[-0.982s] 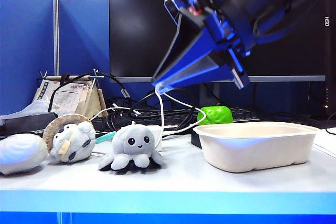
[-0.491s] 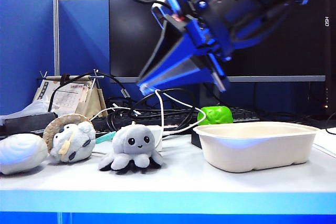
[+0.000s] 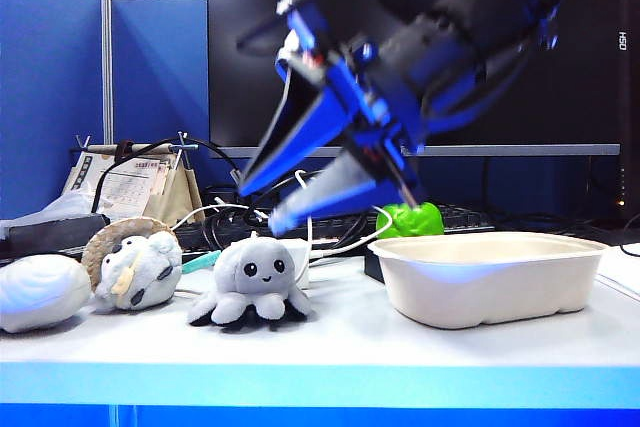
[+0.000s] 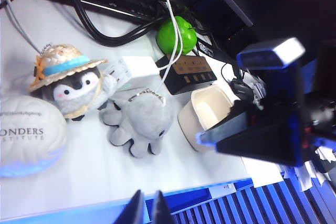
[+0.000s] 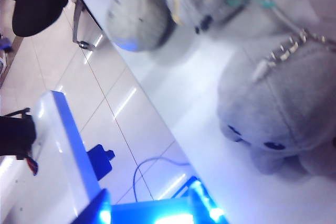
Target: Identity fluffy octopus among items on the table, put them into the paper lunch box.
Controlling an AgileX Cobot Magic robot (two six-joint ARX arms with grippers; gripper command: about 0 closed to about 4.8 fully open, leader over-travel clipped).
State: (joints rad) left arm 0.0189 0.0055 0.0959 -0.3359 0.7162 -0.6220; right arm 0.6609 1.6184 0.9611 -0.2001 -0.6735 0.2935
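Observation:
The fluffy octopus (image 3: 250,282) (image 4: 142,121) (image 5: 278,114), light grey with black dot eyes, sits on the white table (image 3: 330,342), left of the paper lunch box (image 3: 490,282) (image 4: 210,103). The box is off-white, wide, and has nothing inside it. My right gripper (image 3: 262,205) (image 5: 152,205) hangs open just above and slightly right of the octopus, its blue fingers spread with nothing between them. My left gripper (image 4: 145,211) is off the table's front edge, its dark fingertips close together. It does not show in the exterior view.
A penguin plush in a straw hat (image 3: 135,265) (image 4: 71,82) and a white ribbed plush (image 3: 40,292) (image 4: 29,135) lie left of the octopus. Behind it are a white adapter (image 4: 134,72), a black hub (image 4: 191,69), a green toy (image 3: 412,217), cables and a keyboard.
My right gripper has come down and to the left, from a little higher up to just above the octopus. Its fingers have spread apart. The plush toys and box have not moved.

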